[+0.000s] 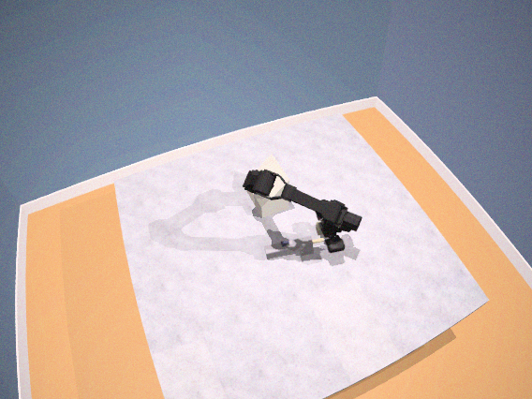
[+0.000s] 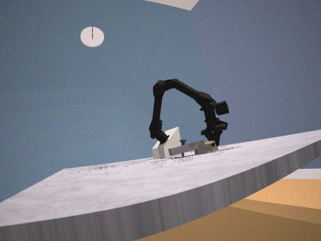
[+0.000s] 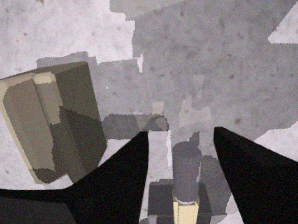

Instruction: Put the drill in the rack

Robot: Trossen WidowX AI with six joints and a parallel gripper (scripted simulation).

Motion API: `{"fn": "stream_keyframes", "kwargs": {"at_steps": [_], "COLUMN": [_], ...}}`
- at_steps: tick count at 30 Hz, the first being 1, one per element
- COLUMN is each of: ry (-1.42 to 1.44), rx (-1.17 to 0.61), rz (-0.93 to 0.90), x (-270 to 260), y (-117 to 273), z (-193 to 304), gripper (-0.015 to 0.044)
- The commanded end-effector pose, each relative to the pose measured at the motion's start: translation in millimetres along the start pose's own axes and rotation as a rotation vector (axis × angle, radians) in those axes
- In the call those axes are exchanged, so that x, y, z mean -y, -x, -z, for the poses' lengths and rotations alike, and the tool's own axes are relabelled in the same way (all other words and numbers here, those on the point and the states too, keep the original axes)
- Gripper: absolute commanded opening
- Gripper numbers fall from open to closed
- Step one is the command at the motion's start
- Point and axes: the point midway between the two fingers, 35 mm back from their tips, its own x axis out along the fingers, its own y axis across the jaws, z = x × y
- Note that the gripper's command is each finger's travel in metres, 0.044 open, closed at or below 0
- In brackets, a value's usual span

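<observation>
The drill, a dark grey cylinder with a pale yellow part, points out of a dark grey holder in the wrist view. My gripper is open, low over the drill's free end. The fingers stand on either side of the drill with a gap on each side. The key, small and dark blue, stands by the grey bar, away from my fingers. The rack is an olive-beige grooved block, left of the fingers in the wrist view.
A grey bar runs from the holder toward the arm's base. The pale wedge-shaped base block stands behind. The arm's shadow falls across the pale table top.
</observation>
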Motion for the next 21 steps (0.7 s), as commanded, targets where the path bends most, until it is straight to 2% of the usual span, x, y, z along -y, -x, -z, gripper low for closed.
{"fn": "stream_keyframes", "kwargs": {"at_steps": [1, 7, 21], "ry": [0.002, 0.001, 0.002], "rx": [-0.001, -0.002, -0.002], "rz": [-0.001, -0.005, -0.005], "x": [0.0, 0.0, 0.3], "y": [-0.1, -1.7, -4.6], "z": [0.9, 3.8, 8.3], "gripper": [0.0289, 0.0440, 0.0440]}}
